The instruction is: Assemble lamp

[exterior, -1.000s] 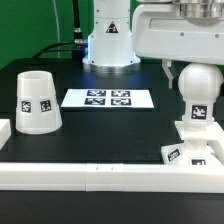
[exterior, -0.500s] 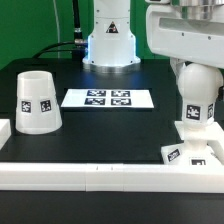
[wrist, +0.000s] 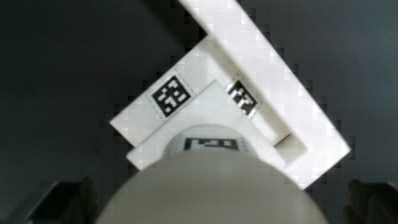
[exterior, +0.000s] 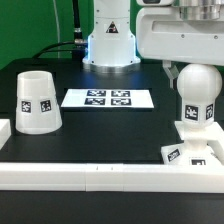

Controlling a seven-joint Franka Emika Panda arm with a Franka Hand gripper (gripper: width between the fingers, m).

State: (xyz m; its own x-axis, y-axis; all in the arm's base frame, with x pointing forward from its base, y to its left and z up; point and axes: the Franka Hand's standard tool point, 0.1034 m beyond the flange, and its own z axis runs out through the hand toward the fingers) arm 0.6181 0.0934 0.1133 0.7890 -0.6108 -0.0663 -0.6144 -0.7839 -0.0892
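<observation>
The rounded white bulb stands upright on the flat square base at the exterior view's right, tags facing the camera. The tapered shade stands alone at the exterior view's left. My gripper hangs straight over the bulb's top. In the wrist view the bulb fills the space between my two dark fingers, with a thin dark gap on each side. The base lies beneath it. The jaws stand open around the bulb.
The marker board lies flat mid-table. A long white rail runs along the near edge, with a short white piece at its left end. The robot's white pedestal stands behind.
The hand shifted only slightly to the exterior view's right and back, staying over the bulb. The bulb's tag shifted slightly left, then held about steady. Shade and base have not moved.
</observation>
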